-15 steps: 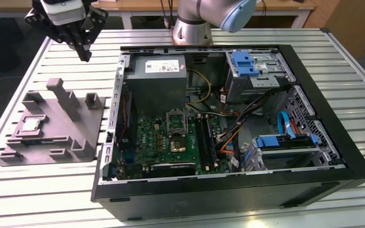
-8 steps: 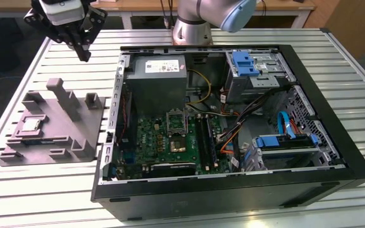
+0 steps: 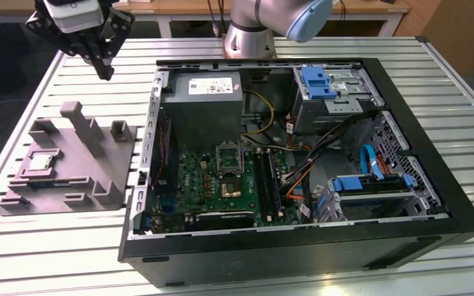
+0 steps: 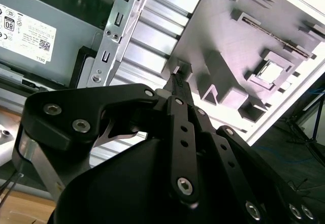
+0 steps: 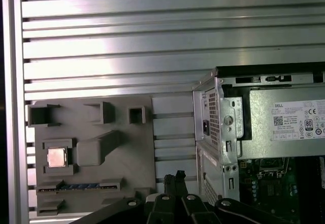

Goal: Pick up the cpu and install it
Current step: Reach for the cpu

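The cpu (image 3: pixel 39 162) is a small silvery square lying flat in a recess of the grey moulded tray (image 3: pixel 97 166), at the exterior view's left. It also shows in both wrist views, as cpu (image 5: pixel 56 157) and cpu (image 4: pixel 270 71). My gripper (image 3: pixel 105 73) hangs high above the table, beyond the tray's far end and apart from the chip. Its black fingers (image 5: pixel 180 177) point down and are shut together with nothing between them. On the green motherboard (image 3: pixel 195 179) inside the case, the socket (image 3: pixel 229 159) stands with its frame raised.
The open black computer case (image 3: pixel 459 228) takes up the middle and the exterior view's right. It holds a grey power supply (image 3: pixel 208 105), cables and blue drive brackets (image 3: pixel 369 183). The tray has upright posts (image 3: pixel 84 126). Everything rests on a ribbed aluminium table (image 3: pixel 56 246).
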Controlling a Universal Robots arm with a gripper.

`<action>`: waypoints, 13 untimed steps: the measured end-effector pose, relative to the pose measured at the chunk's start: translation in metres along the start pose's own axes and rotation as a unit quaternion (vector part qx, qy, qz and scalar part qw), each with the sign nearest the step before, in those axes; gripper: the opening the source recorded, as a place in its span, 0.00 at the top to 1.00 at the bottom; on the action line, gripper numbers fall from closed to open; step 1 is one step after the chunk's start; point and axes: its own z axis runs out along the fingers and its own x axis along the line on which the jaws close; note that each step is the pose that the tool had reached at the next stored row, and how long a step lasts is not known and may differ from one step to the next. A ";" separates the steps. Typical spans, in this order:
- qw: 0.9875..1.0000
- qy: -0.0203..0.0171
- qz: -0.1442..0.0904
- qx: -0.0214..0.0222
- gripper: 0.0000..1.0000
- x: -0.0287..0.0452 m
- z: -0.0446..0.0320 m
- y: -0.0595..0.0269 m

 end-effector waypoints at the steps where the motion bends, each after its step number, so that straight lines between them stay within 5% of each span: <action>1: 1.000 0.000 0.000 0.000 0.89 0.0008 0.0000 -0.0001; 13: 1.000 0.000 0.000 0.000 0.89 0.0071 0.0002 -0.0005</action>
